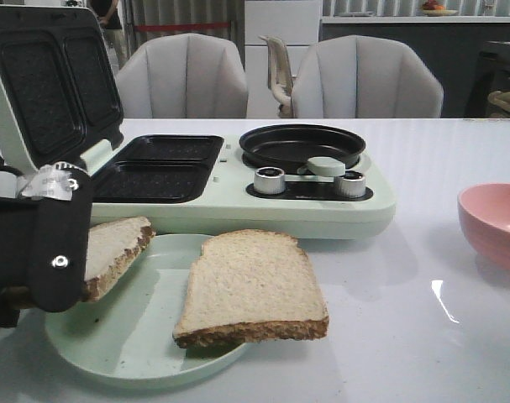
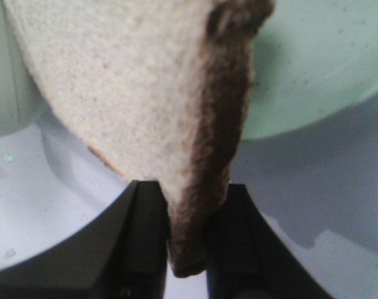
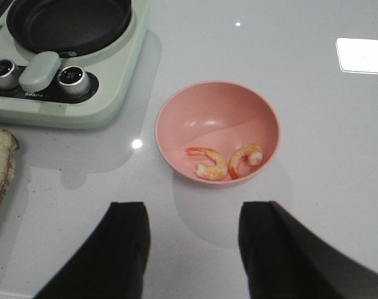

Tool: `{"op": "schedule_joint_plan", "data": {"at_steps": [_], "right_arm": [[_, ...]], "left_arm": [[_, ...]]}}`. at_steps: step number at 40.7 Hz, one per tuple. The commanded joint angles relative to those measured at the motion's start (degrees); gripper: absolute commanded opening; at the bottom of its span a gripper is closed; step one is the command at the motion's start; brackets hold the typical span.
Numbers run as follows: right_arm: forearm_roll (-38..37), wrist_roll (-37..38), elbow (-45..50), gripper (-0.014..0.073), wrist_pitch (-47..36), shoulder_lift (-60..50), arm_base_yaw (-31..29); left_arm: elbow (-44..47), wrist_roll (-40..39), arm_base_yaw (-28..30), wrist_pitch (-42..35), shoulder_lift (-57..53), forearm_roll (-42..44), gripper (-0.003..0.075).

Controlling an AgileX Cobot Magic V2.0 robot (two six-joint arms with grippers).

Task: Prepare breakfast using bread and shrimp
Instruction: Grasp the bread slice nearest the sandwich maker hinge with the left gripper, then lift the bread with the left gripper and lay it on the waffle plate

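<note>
Two slices of bread show in the front view. One slice (image 1: pixel 253 285) lies flat on the pale green plate (image 1: pixel 128 348). The other slice (image 1: pixel 120 245) is tilted at the plate's left edge, and my left gripper (image 1: pixel 70 252) is shut on its brown crust. In the left wrist view the crust corner of that bread (image 2: pixel 132 81) sits pinched in the left gripper (image 2: pixel 189 218). Two orange shrimp (image 3: pixel 208 164) (image 3: pixel 245 157) lie in the pink bowl (image 3: pixel 213 109). My right gripper (image 3: pixel 192 215) hangs open above the table just short of the bowl.
A pale green sandwich maker (image 1: pixel 322 210) stands behind the plate, its lid (image 1: pixel 49 75) raised, with two dark grill wells (image 1: pixel 158 168) and a round black pan (image 1: pixel 301 144). The pink bowl (image 1: pixel 494 222) sits at the table's right. Chairs stand beyond the table's far edge.
</note>
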Motion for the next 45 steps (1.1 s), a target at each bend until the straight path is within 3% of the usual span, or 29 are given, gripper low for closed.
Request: {"op": "schedule_joint_plan", "data": {"at_steps": [1, 10, 18, 27, 45], "right_arm": [[0.15, 0.01, -1.64, 0.0454, -3.80, 0.55, -0.30], [0.15, 0.01, -1.64, 0.0454, -3.80, 0.55, -0.30], [0.15, 0.01, -1.64, 0.0454, -3.80, 0.55, -0.30], [0.15, 0.01, -1.64, 0.0454, -3.80, 0.55, -0.30], [0.15, 0.01, -1.64, 0.0454, -3.80, 0.55, -0.30]], "left_arm": [[-1.22, -0.87, -1.85, 5.42, -2.91, -0.62, 0.0101], [-1.22, -0.67, -8.78, 15.49, -12.48, -2.46, 0.0100], [-2.94, -0.49, -13.49, 21.81, -22.73, 4.79, 0.0100], [-12.71, 2.52, -8.42, 20.78, -21.40, 8.49, 0.0100], [-37.22, 5.50, 9.84, 3.37, 1.63, 9.98, 0.0099]]}}
